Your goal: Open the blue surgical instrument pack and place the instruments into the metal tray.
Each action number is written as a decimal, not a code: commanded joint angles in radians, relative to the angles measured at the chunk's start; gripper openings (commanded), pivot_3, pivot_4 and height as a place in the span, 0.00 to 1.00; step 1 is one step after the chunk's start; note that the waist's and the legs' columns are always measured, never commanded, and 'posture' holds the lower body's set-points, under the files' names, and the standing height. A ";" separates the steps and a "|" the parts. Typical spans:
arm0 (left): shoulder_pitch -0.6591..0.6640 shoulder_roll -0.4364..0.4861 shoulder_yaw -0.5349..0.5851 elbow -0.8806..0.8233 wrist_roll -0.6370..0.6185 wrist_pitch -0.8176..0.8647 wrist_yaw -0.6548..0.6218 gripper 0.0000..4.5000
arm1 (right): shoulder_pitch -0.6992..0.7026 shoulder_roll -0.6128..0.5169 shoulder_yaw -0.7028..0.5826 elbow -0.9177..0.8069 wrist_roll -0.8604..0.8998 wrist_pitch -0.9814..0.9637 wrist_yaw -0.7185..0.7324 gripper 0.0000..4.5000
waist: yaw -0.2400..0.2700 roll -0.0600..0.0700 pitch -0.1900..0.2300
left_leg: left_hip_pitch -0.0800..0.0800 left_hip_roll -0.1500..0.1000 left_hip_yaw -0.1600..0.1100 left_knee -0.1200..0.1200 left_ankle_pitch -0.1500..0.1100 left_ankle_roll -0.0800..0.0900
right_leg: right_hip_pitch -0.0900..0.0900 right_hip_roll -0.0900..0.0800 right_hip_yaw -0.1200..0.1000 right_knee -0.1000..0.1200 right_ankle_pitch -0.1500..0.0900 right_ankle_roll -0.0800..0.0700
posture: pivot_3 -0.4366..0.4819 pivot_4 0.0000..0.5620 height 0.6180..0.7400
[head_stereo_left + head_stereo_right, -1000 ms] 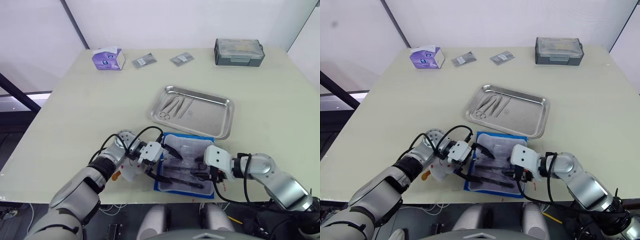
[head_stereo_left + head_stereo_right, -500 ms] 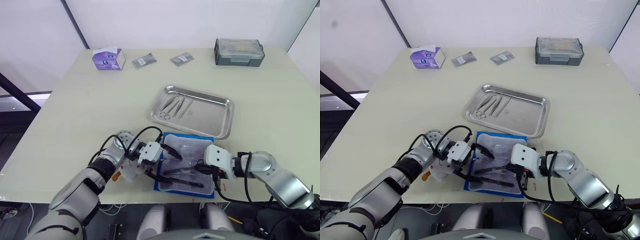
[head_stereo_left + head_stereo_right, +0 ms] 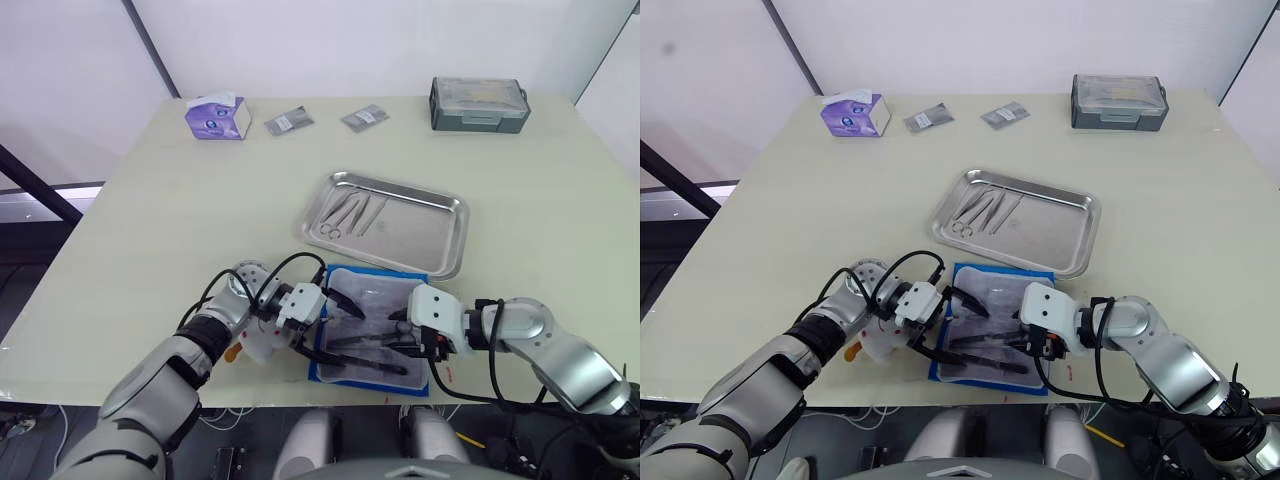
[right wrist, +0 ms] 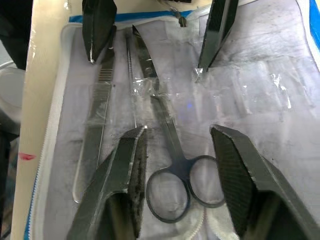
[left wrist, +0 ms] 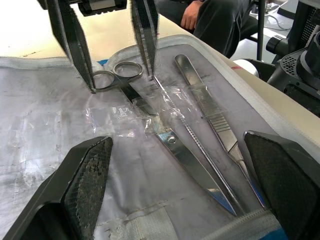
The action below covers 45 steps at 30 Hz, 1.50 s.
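Note:
The blue surgical instrument pack [image 3: 372,292] lies open at the table's near edge, pale lining up. On the lining lie instruments: scissors [image 4: 169,131], broad tweezers [image 4: 95,120] and a thin ribbed rod, partly under clear film. My left gripper [image 3: 333,328] is open, its fingers spread over the pack's left end around the blade tips. My right gripper [image 4: 179,132] is open at the pack's right end, its fingers [image 4: 131,165] flanking the scissors just above the ring handles. The metal tray [image 3: 425,232] sits just behind the pack with several instruments [image 3: 350,212] at its left end.
A purple tissue box [image 3: 215,117], two small grey packets [image 3: 288,121] and a grey lidded box [image 3: 478,104] line the far side. The pack reaches almost to the table's near edge [image 3: 360,402]. A person's hand and dark trousers [image 5: 200,17] show beyond that edge.
My right gripper has risen a little over the pack's right end. The left gripper and the tray have not moved.

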 commanded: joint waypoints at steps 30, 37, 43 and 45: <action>0.048 -0.013 -0.068 0.084 0.099 0.004 -0.039 1.00 | -0.046 -0.020 0.109 0.100 -0.102 -0.037 0.038 0.01 | 0.000 0.000 -0.001 | 0.001 0.000 0.000 0.003 0.000 0.000 | 0.001 0.000 0.000 0.003 0.000 0.000 | 0.48 0.27 0.95; 0.052 -0.020 -0.065 0.083 0.103 0.007 -0.039 1.00 | -0.089 -0.020 0.098 0.031 -0.095 0.013 0.043 0.01 | 0.000 0.000 -0.001 | 0.002 0.000 0.000 0.003 0.000 0.000 | 0.001 0.000 0.000 0.004 0.000 0.000 | 0.48 0.27 0.95; 0.056 -0.025 -0.064 0.084 0.112 0.014 -0.039 1.00 | -0.139 -0.033 0.110 -0.033 -0.088 0.087 0.059 0.01 | 0.002 0.000 -0.001 | 0.001 0.000 0.000 0.003 0.000 0.000 | 0.000 0.000 0.000 0.004 0.000 0.000 | 0.48 0.27 0.95; 0.057 -0.026 -0.062 0.084 0.115 0.016 -0.039 1.00 | -0.155 -0.037 0.114 -0.053 -0.085 0.112 0.063 0.01 | 0.003 0.000 -0.001 | 0.001 -0.001 0.000 0.003 0.000 0.000 | 0.000 0.000 0.000 0.004 0.000 0.000 | 0.48 0.27 0.95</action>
